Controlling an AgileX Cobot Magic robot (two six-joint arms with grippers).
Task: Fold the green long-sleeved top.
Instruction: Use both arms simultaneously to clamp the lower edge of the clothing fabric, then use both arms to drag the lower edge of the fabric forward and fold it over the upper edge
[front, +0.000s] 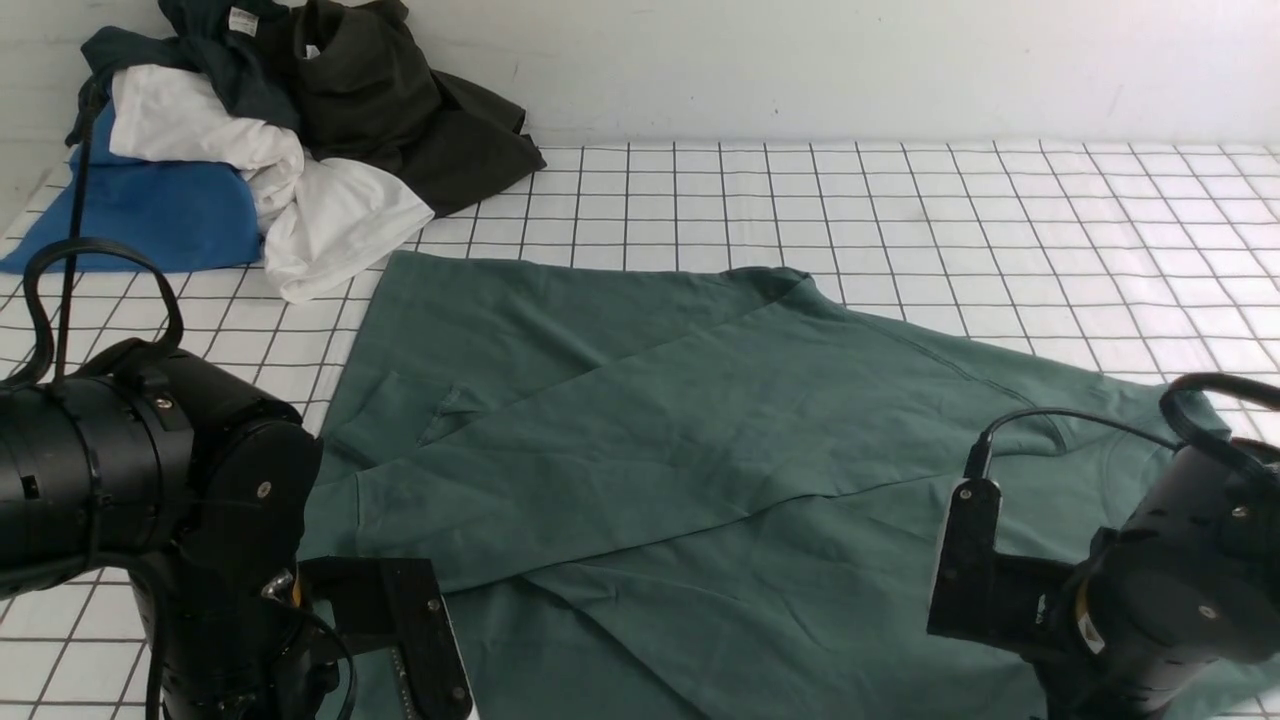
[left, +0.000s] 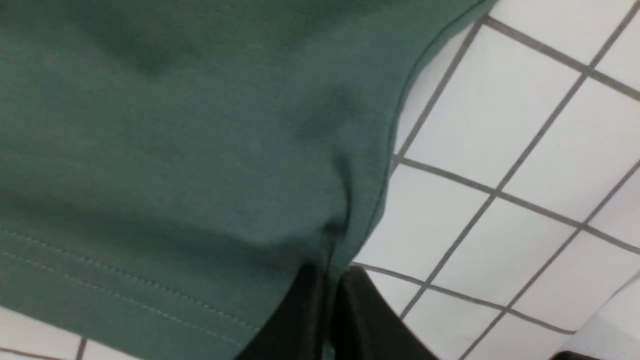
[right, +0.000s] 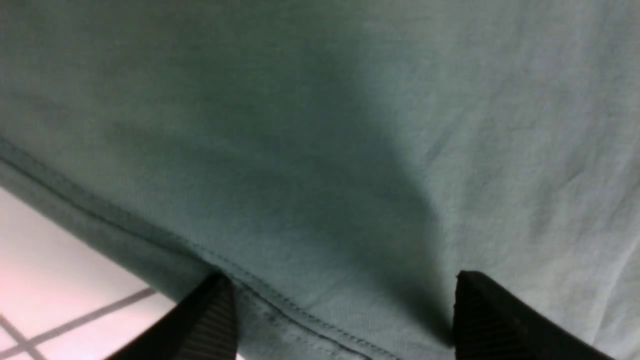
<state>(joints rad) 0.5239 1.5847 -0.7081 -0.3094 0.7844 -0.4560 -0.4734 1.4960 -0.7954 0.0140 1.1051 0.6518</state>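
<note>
A: What is the left gripper doing, close to us?
B: Its two black fingers are squeezing together, pinching the side edge of the big, soft green long-sleeved top, just beside the stitched hem.
A: And the right gripper?
B: Its fingers are standing wide apart, gripping nothing. They are pointing at the hem. I cannot tell if they are touching it.
A: Where is the top lying?
B: It is lying spread on the white table cover with thin dark squares, one sleeve lying across its body. Bare cover is showing far right and behind.
A: What is sitting far back, left?
B: A pile: a bright blue cloth, a crumpled white cloth just beside the top's corner, an olive-black garment and a dark teal garment. A small white label is showing on the teal one, its writing too small to read.
</note>
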